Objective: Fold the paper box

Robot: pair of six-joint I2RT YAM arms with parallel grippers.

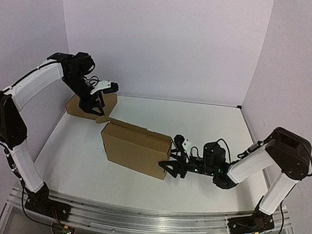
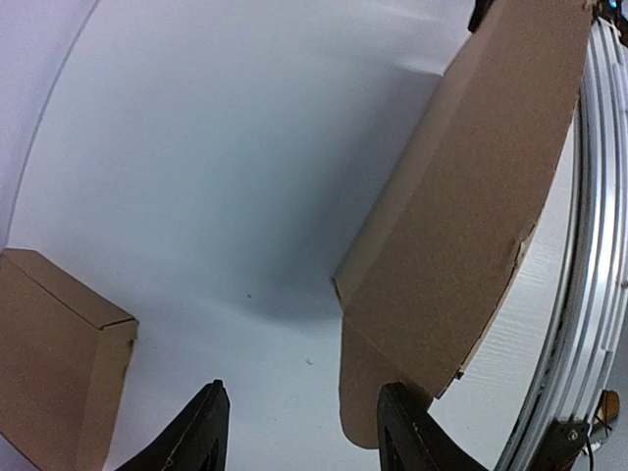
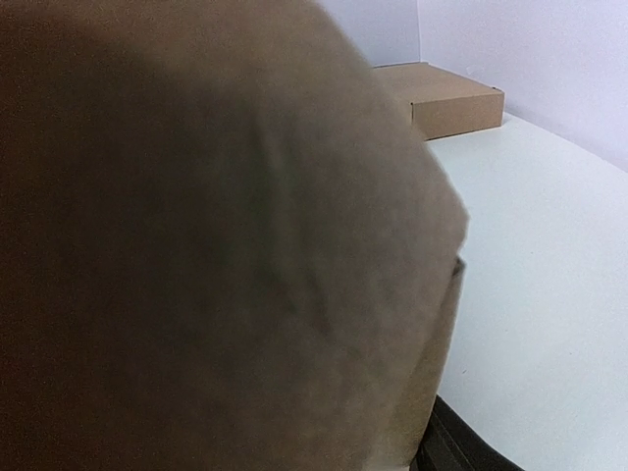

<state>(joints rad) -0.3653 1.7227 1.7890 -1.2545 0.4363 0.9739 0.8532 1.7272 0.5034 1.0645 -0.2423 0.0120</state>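
Note:
The paper box (image 1: 135, 147) stands on its long edge in the middle of the table, a small rounded flap (image 1: 103, 119) sticking out at its back left corner. In the left wrist view the paper box (image 2: 471, 196) rises at the right. My left gripper (image 2: 309, 427) hangs open with only bare table between its fingers, and its right finger (image 2: 407, 427) is next to the flap (image 2: 363, 392). From above, the left gripper (image 1: 96, 107) is just behind that corner. My right gripper (image 1: 170, 163) clasps the box's right end. Cardboard (image 3: 196, 245) fills the right wrist view, with one finger (image 3: 466, 446) showing against it.
A second, ready-made shallow brown box (image 1: 88, 105) lies at the back left by the wall, right beside the left gripper; it also shows as the box (image 2: 59, 373) in the left wrist view and the box (image 3: 442, 98) far off in the right wrist view. White walls close off three sides. A metal rail (image 1: 139, 219) runs along the near edge.

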